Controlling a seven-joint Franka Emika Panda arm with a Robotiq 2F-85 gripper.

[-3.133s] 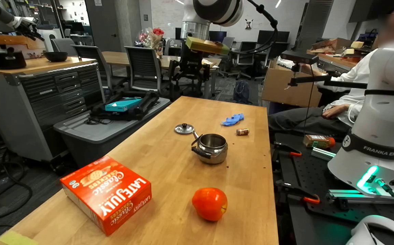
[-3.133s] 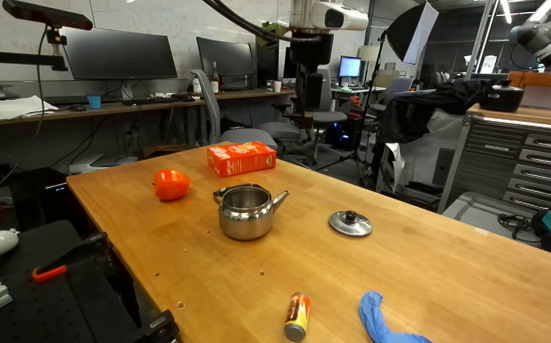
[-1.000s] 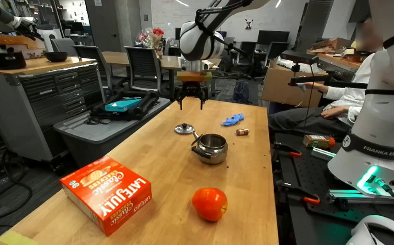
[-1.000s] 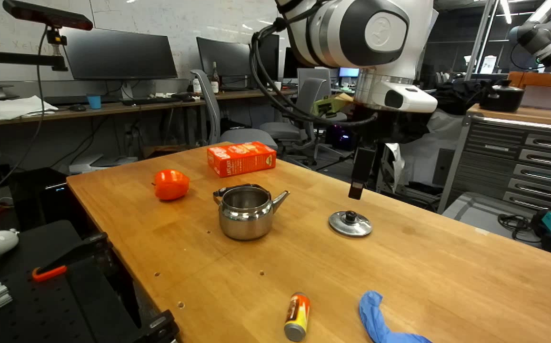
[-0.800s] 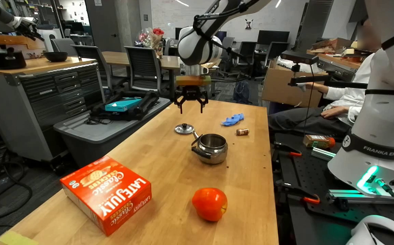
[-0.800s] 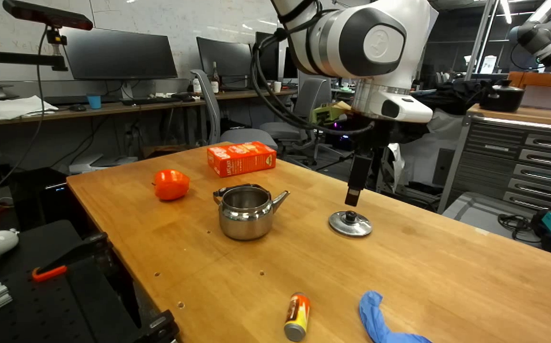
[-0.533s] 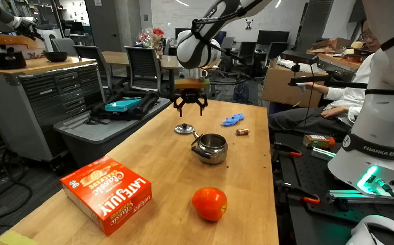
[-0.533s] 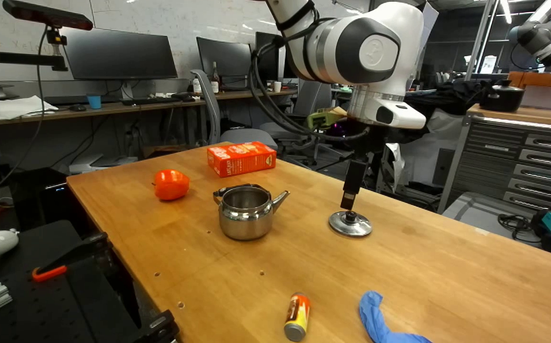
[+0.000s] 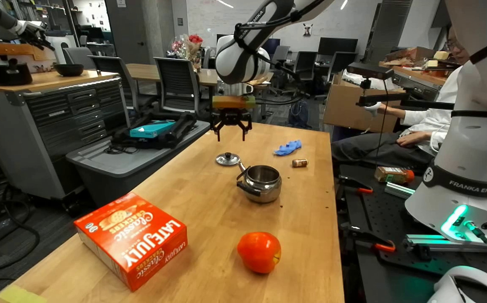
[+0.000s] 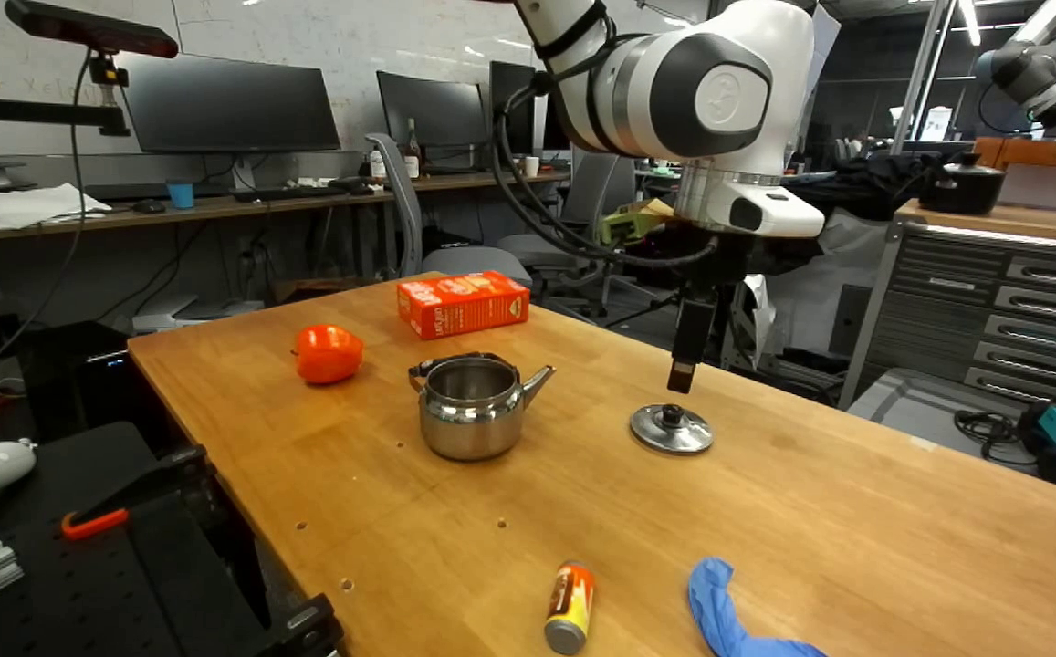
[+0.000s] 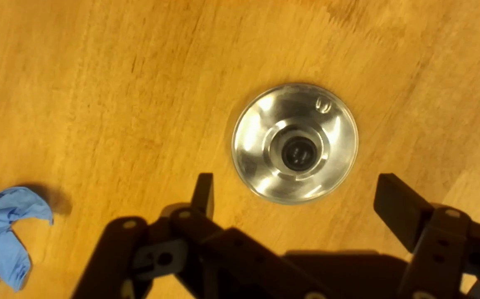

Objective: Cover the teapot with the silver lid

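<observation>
Spread apart, the end effector (image 9: 231, 138) hung over the silver lid (image 11: 294, 143) on the desk's (image 9: 214, 219) side opposite the robot base (image 9: 453, 181); the lid seemed light, slick, best pinched by its knob (image 11: 299, 154).

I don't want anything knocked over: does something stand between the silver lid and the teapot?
Nothing visible stands between them. In both exterior views, the spout of the teapot juts toward the silver lid, so the lid probably needs lifting over it.

On the table (image 10: 436, 547), in an exterior view, the lid (image 10: 671, 431) lies right of the teapot (image 10: 471, 424), below the gripper (image 10: 681, 380); the box (image 10: 464, 306) lies behind the teapot, the cylinder (image 10: 569, 604) and glove (image 10: 728, 628) in front.
</observation>
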